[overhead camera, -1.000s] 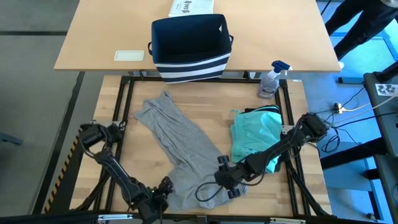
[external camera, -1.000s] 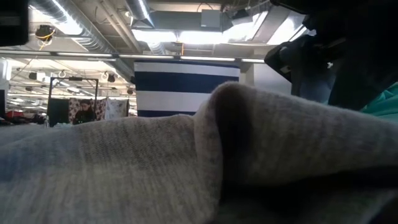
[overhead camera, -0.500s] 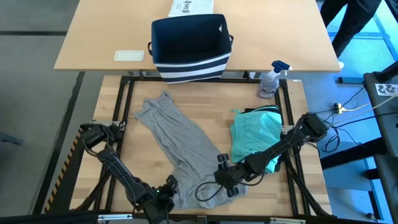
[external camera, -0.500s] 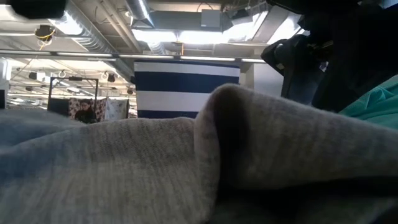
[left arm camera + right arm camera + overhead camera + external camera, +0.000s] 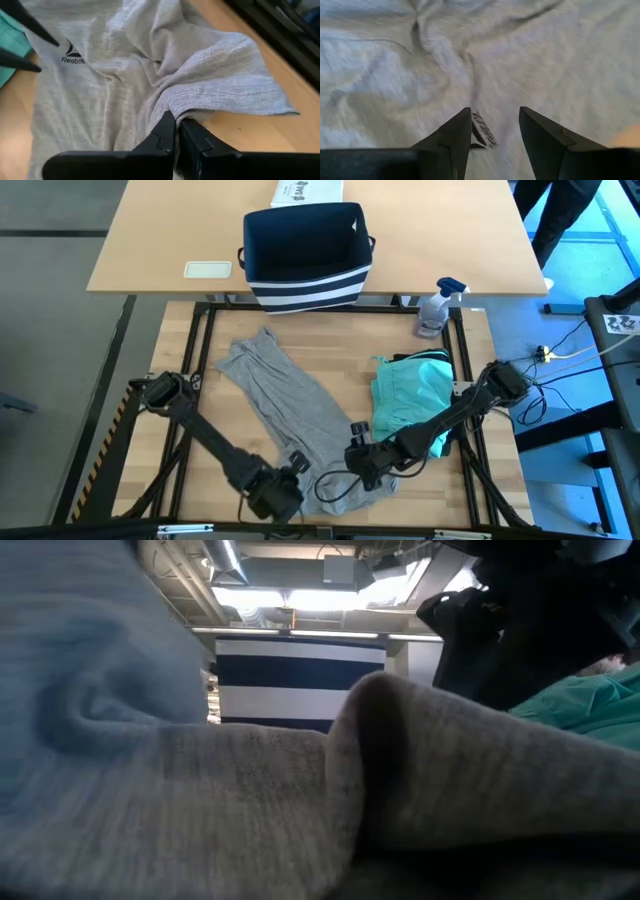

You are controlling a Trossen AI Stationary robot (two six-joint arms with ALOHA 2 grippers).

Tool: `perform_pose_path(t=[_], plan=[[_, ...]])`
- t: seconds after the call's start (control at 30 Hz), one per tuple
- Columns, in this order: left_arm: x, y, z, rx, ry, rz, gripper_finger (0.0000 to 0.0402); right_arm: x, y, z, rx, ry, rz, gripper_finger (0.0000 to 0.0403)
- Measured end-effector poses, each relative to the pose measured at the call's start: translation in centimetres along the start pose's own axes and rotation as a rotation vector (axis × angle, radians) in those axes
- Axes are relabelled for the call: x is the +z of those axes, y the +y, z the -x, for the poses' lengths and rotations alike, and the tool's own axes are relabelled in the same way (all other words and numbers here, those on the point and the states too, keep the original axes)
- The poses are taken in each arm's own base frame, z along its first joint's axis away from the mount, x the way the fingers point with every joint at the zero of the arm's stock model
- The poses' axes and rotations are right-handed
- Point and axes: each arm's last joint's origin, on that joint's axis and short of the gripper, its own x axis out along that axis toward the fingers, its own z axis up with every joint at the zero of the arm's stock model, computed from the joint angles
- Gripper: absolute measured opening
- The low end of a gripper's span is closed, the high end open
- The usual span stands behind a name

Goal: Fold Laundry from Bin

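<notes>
Lying stretched on the slatted wooden worktable point(image 5: 330, 370), the soft grey cotton T-shirt point(image 5: 285, 405) runs diagonally from the far left toward the near edge, where both arms meet it. The left gripper point(image 5: 175, 131) has its two dark fingers pinched together on a raised fold of the shirt's hem, near the table's front edge; in the left wrist view the cloth bunches right at the fingertips and the bare wood shows just beyond the hem. The right gripper point(image 5: 494, 126) hovers over the shirt a little to the right, its fingers parted with grey cloth showing between them, gripping nothing that I can see.

Open wood lies between the shirt and the far rail, and along the left side of the table. To the right, a folded teal garment point(image 5: 412, 395) sits close beside the shirt, under the right arm. The rectangular navy-blue fabric bin with white stripes point(image 5: 305, 255) stands on the pale table behind, well apart from the shirt. A clear spray bottle with a blue trigger point(image 5: 437, 308) stands near the far right corner.

On the shirt's chest a small dark logo reads "Reebok" point(image 5: 72, 56). A white printed box point(image 5: 306, 192) behind the bin carries writing too small to read.
</notes>
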Motion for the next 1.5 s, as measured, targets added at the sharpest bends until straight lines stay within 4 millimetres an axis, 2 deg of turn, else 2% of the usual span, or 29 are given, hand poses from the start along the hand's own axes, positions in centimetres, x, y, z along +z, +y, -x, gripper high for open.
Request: perform_pose_path(t=[0.23, 0.43, 0.67, 0.87, 1.0, 1.2, 1.33, 1.5], plan=[[-0.5, 4.7, -0.3, -0.089, -0.025, 0.006, 0.0001, -0.1, -0.7, 3.3, -0.12, 0.0, -0.012, 0.0167], [-1.6, 8.9, -1.4, -0.15, -0.036, 0.02, 0.0001, -0.2, 0.3, 6.3, -0.192, -0.067, 0.0, 0.0167], [-3.6, 14.2, -2.6, -0.196, -0.082, 0.038, 0.0, -0.7, 1.7, 7.4, -0.226, -0.095, 0.008, 0.0167], [-6.0, 17.8, -5.4, -0.279, -0.134, 0.089, 0.0001, -1.3, 1.7, 7.5, -0.257, -0.061, -0.009, 0.0167], [-7.1, 19.1, -7.0, -0.277, -0.122, 0.122, 0.0025, -1.4, 1.7, 7.5, -0.26, -0.05, -0.005, 0.0167], [-7.4, 19.6, -8.9, -0.264, -0.129, 0.1, 0.0098, -1.5, 1.7, 7.5, -0.264, -0.043, 0.0, 0.0167], [-7.4, 19.7, -9.0, -0.229, -0.117, 0.094, 0.0142, -1.5, 1.6, 7.5, -0.269, -0.04, 0.003, 0.0167], [-7.7, 20.1, -7.7, -0.166, -0.067, 0.13, 0.0174, -1.5, 1.5, 7.5, -0.291, -0.048, 0.003, 0.0167]])
